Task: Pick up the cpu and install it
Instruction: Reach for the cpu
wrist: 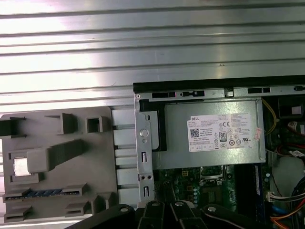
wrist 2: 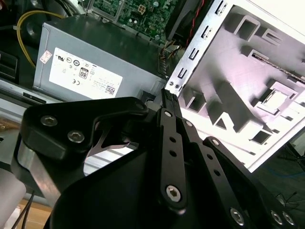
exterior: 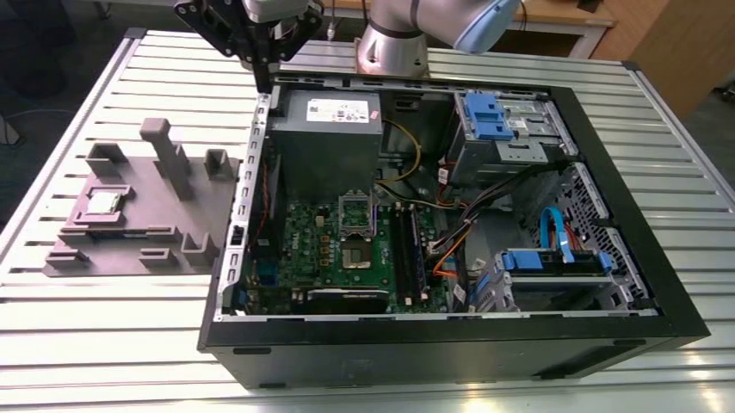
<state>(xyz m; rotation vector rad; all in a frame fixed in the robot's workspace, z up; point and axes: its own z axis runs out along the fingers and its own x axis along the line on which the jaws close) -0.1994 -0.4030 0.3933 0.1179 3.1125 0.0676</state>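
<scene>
Square silvery cpu [exterior: 106, 203] in matte tray [exterior: 138, 249]

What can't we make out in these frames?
- Small silver-grey square cpu: corner markings too small in the exterior view; washed pale in the first wrist view.
- Green motherboard: in the first wrist view, cut off by the black claw and the picture's edge.
- Silver cpu socket: latched or open, too small to tell in the exterior view.

silver-grey cpu [exterior: 103, 203]; purple-grey tray [exterior: 140, 217]; black case [exterior: 460, 354]
</scene>
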